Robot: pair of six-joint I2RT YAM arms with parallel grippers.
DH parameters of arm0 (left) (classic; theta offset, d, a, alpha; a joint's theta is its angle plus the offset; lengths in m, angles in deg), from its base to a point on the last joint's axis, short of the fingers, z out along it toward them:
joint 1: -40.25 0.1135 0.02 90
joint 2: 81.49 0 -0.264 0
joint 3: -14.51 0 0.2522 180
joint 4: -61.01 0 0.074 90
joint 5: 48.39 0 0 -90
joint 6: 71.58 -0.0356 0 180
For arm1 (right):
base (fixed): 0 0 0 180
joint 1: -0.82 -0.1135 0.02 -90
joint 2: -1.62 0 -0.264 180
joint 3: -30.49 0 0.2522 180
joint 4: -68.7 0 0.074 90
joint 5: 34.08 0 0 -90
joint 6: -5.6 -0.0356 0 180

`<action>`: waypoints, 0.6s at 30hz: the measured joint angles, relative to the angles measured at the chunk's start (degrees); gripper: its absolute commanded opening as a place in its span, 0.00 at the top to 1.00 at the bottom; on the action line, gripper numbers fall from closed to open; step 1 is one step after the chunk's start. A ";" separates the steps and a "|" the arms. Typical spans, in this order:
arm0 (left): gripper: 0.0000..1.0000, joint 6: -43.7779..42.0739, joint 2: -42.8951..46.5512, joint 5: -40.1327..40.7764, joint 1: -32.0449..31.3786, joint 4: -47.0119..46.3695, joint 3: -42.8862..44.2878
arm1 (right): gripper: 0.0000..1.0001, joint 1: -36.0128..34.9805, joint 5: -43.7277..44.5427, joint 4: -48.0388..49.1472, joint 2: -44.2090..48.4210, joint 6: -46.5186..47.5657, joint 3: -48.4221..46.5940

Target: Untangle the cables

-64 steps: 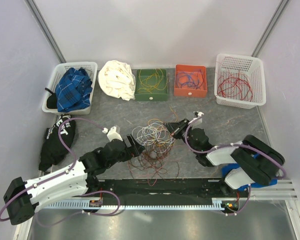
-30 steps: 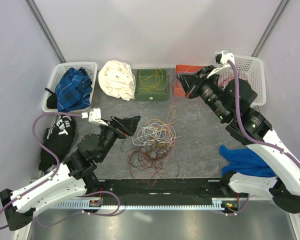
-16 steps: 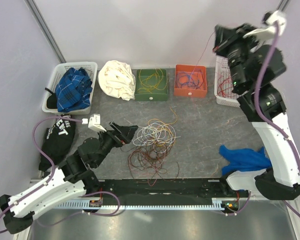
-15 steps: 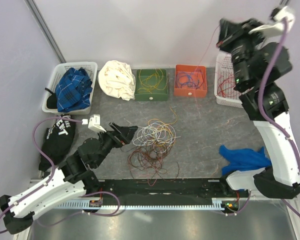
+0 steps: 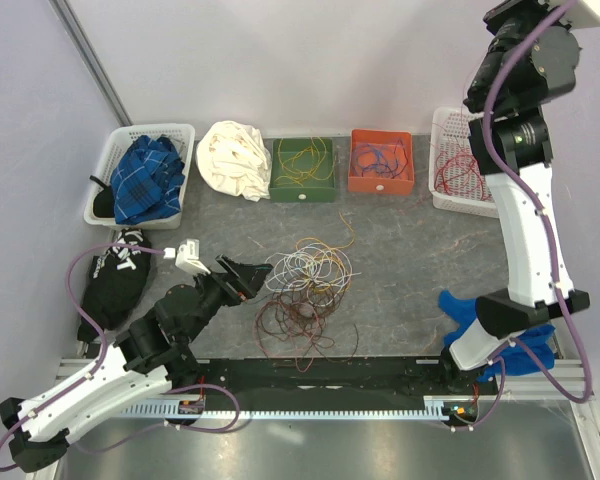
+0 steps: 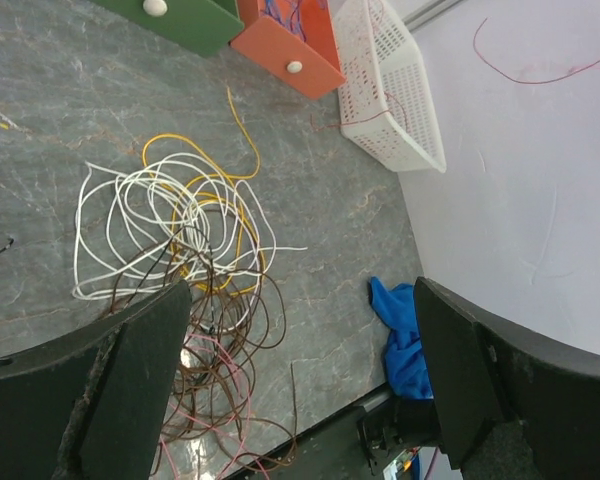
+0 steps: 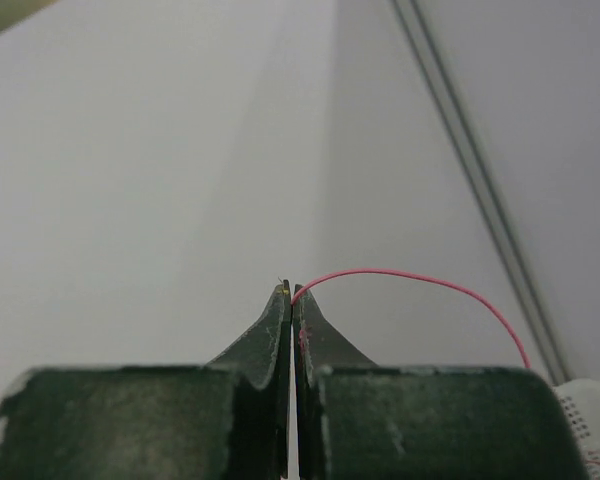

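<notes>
The right gripper [image 7: 290, 298] has lifted high toward one o'clock, pinching a red cable [image 7: 410, 274], probably free of the cable pile [image 5: 305, 290]. The left gripper [image 6: 300, 290] waits wide open.

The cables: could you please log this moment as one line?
right gripper: shut on red cable, high up | left gripper: open, near cable tangle

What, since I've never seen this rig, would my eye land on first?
The right arm towers toward the far right corner, its right gripper shut on a single red wire held high. At the table centre lies the tangle of cables, the open left gripper beside it.
</notes>
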 measured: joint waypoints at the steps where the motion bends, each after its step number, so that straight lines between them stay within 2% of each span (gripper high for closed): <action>1: 0.00 0.33 -0.02 -0.22 0.00 0.09 -0.37 | 1.00 1.44 0.61 0.42 -1.25 0.13 -0.02; 10: 0.00 2.58 -1.70 -2.91 0.00 0.87 -3.63 | 1.00 19.26 2.43 -2.21 -11.54 -6.27 -0.85; 18: 0.00 4.55 -2.14 -3.10 0.00 1.03 -6.93 | 1.00 27.67 -0.24 -3.74 -15.52 -11.17 3.08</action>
